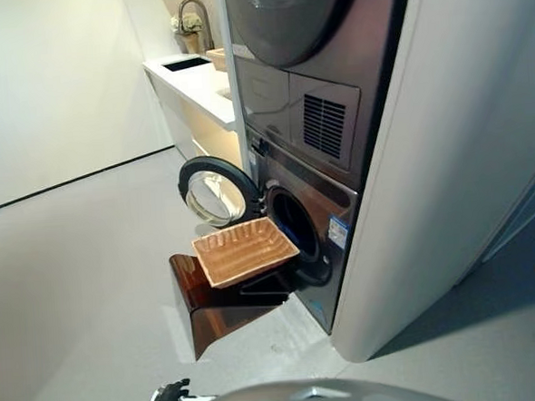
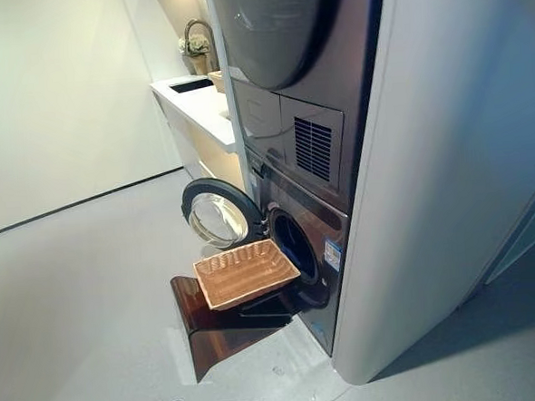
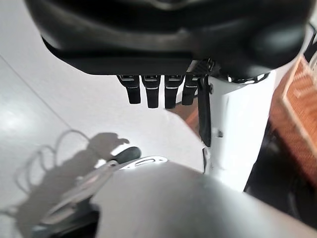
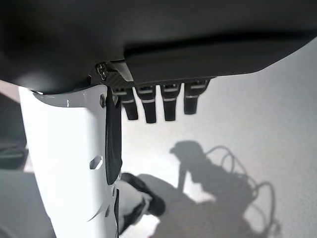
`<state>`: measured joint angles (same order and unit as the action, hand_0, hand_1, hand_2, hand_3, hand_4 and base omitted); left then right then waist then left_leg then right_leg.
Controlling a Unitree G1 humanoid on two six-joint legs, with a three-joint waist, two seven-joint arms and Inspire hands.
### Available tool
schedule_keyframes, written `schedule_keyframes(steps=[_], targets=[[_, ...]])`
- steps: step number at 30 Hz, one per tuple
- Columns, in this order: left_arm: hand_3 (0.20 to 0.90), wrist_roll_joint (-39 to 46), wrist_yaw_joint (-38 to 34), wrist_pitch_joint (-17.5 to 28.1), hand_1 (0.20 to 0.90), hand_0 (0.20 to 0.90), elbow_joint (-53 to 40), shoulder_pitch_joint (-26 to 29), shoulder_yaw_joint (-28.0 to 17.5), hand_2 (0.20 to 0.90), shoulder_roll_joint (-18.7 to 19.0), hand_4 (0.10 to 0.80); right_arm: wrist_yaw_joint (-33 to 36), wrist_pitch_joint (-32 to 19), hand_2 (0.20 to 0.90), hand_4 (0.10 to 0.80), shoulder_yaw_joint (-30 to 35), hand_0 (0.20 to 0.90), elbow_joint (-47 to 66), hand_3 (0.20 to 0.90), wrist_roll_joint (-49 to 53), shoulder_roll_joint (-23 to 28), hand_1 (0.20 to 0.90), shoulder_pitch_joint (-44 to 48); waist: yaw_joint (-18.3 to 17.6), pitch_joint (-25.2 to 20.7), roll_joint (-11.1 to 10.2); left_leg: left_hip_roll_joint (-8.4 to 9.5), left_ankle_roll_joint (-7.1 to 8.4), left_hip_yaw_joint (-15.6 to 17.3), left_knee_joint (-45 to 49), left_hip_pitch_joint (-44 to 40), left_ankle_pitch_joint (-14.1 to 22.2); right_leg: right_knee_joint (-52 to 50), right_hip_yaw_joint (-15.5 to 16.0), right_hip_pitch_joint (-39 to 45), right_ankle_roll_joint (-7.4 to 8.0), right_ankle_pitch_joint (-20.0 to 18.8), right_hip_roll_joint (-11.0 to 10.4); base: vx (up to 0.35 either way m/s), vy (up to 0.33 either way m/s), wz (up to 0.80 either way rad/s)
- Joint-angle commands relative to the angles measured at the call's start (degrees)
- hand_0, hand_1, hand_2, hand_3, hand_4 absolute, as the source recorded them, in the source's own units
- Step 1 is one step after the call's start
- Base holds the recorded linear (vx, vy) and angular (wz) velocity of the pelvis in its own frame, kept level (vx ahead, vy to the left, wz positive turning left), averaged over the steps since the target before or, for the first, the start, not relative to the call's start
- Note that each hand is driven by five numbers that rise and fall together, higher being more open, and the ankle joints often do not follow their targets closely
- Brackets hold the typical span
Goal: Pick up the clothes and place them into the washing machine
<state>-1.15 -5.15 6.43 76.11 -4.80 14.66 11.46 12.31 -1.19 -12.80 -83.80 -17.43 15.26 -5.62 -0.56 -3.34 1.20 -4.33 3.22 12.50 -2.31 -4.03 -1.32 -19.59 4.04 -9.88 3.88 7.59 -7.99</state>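
Both my left hand and right hand hang with fingers straight, holding nothing; wicker basket sits mid-frame, well apart, before the washing machine's open door.

Grey floor, pale wall, white counter (sink inset)

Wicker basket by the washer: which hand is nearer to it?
Left, probably. The left hand hangs with the wicker basket showing close beside it in its wrist view; the right hand shows only floor past its fingers.
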Motion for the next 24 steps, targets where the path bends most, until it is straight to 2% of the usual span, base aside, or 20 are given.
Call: schedule_keyframes(steps=[1, 24], targets=[[0.900, -1.55, -0.31, 1.25, 0.900, 0.900, 0.39, 2.90, -0.85, 0.900, -2.28, 0.800, 0.52, 0.15, 0.900, 0.800, -0.91, 0.900, -0.14, 0.900, 1.35, -0.29, 0.900, 2.75, -1.43, -0.33, -2.07, 0.38, 0.39, -0.24, -0.69, 0.79, -2.16, 18.27, -0.45, 9.17, 3.63, -10.88, -1.26, 0.011, -0.007, 0.07], [0.900, -1.42, 0.27, 0.44, 0.900, 0.900, 0.57, 2.91, -0.63, 0.900, -2.34, 0.800, -0.45, 0.32, 0.900, 0.800, -0.68, 0.900, 0.45, 0.900, 3.70, -0.34, 0.900, 4.05, -1.63, -1.33, -2.37, -0.16, 0.41, -0.35, -0.93, 0.77, -2.02, 18.29, -0.48, 9.26, 3.69, -10.51, -0.83, -0.005, -0.008, -0.05]])
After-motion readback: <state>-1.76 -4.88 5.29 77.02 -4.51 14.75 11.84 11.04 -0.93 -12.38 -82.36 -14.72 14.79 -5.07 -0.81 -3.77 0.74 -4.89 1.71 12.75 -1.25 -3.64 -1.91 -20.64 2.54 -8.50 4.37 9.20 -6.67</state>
